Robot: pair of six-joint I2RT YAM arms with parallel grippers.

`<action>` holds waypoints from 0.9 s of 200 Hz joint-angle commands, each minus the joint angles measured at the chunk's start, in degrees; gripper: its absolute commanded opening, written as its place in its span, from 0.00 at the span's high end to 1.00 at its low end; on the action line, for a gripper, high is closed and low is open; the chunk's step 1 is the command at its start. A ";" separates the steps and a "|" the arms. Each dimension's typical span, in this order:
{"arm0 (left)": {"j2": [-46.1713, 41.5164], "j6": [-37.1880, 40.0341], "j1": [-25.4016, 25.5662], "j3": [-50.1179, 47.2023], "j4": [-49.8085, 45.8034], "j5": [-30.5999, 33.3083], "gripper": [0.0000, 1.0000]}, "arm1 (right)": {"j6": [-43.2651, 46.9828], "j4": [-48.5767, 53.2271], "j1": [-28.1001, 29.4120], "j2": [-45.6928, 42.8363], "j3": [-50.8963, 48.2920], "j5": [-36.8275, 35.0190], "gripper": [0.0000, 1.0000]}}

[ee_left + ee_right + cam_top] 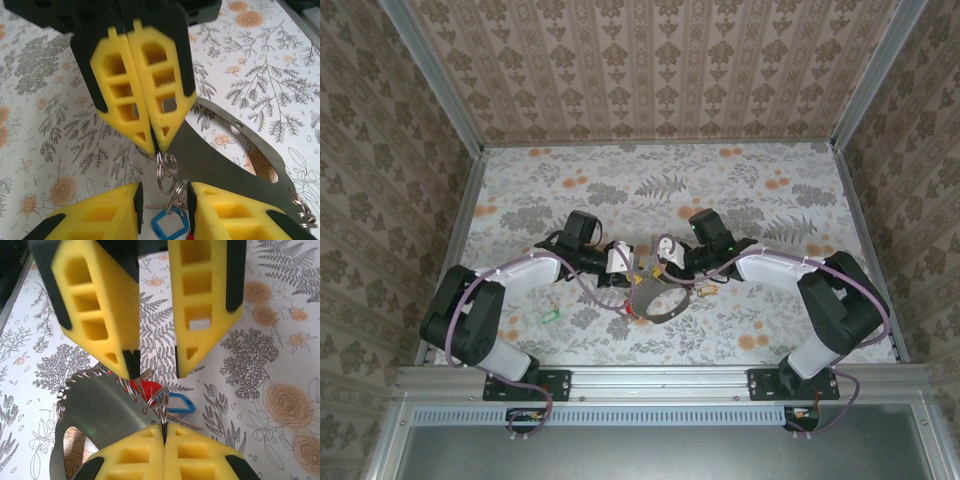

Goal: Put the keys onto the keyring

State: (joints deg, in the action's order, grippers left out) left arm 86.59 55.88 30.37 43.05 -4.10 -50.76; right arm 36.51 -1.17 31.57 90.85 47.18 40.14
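Damask-patterned beige walls (650, 60) enclose a floral-printed tabletop (770, 230) framed by aluminium rails (660, 378).

Seen from my remote station: yellow, black-backed fingers (165, 120), a dull grey keyring (210, 165), silvery wire rings (167, 167), blue key (156, 227) and red key (147, 388) over my table's white cloth (280, 45) printed with grey ferns and orange roses.

The table (790, 215) has a cloth with grey leaves and orange flowers. A small green key (550, 316) lies on it at the near left. The big grey ring (670, 308) is near the middle.
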 commanded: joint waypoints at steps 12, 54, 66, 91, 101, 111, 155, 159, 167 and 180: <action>0.81 3.47 0.83 0.36 -1.28 -1.20 0.68 | 2.12 -1.91 0.33 -2.95 -1.38 2.67 1.00; 1.69 1.92 1.31 0.95 0.38 -1.40 0.69 | 1.98 -2.81 0.62 -2.96 -1.65 2.99 1.00; 2.14 1.56 1.61 1.27 0.55 -1.54 0.69 | 1.98 -3.12 0.76 -3.00 -1.82 2.73 1.00; 3.39 1.12 2.19 1.77 0.66 -1.62 0.72 | 1.72 -4.23 0.86 -3.09 -2.09 2.50 1.00; 3.49 0.80 2.32 1.69 0.91 -1.47 0.75 | 1.72 -4.37 0.86 -2.98 -1.96 2.49 1.00; 3.46 0.84 2.41 1.52 1.27 -1.21 0.81 | 1.62 -4.68 0.86 -2.96 -1.91 2.37 1.00; 2.18 2.17 2.43 1.32 -0.81 1.66 0.95 | 1.63 -6.31 0.77 -3.50 -3.25 0.80 1.00; 2.12 2.29 2.41 1.40 -1.17 1.84 0.96 | 1.59 -6.53 0.77 -3.59 -3.48 0.67 1.00; 1.97 2.45 2.41 1.55 -1.77 2.13 0.98 | 1.48 -7.22 0.77 -3.94 -3.90 0.24 1.00; 1.95 2.57 2.41 1.84 -2.69 2.71 1.00 | 1.41 -9.11 0.77 -5.02 -5.29 -0.47 1.00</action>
State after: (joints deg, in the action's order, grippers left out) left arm 89.52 56.73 32.29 43.55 -3.46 -48.75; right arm 37.34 -5.43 32.16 88.95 43.77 40.51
